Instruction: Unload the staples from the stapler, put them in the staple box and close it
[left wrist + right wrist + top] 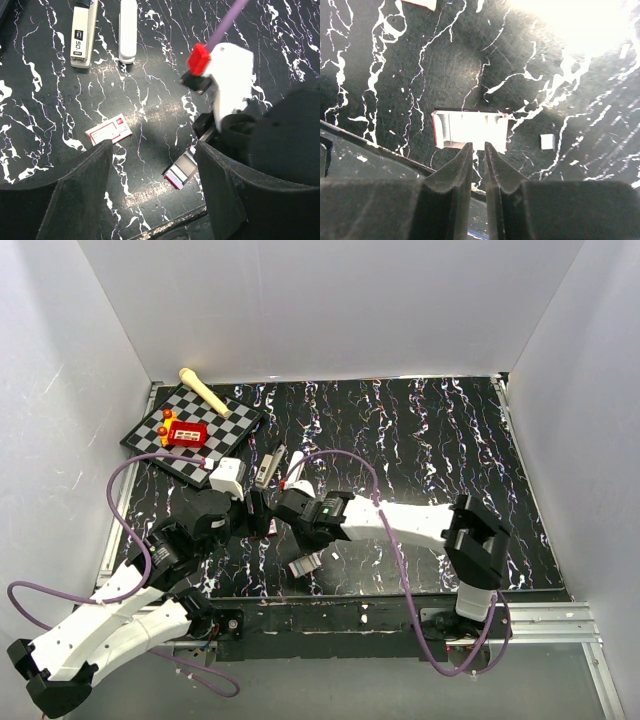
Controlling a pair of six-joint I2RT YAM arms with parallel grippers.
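A: Where is the stapler (84, 32) found?
B: It is laid flat on the worktop (430, 440), just beside a white stick (128, 30). Its far end is cut off at the edge of the left wrist view. Whether staples are kept inside cannot be told.
A: How is the left hand (152, 149) held?
B: It is spread wide, and nothing is held in it. A red-and-white box (109, 129) is seen ahead of it.
A: And the right hand (477, 146)?
B: It is almost closed, and nothing is seen in the thin gap. A white tray (470, 131) is partly hidden by the fingers, and a small pale bit (547, 141) nearby cannot be made out
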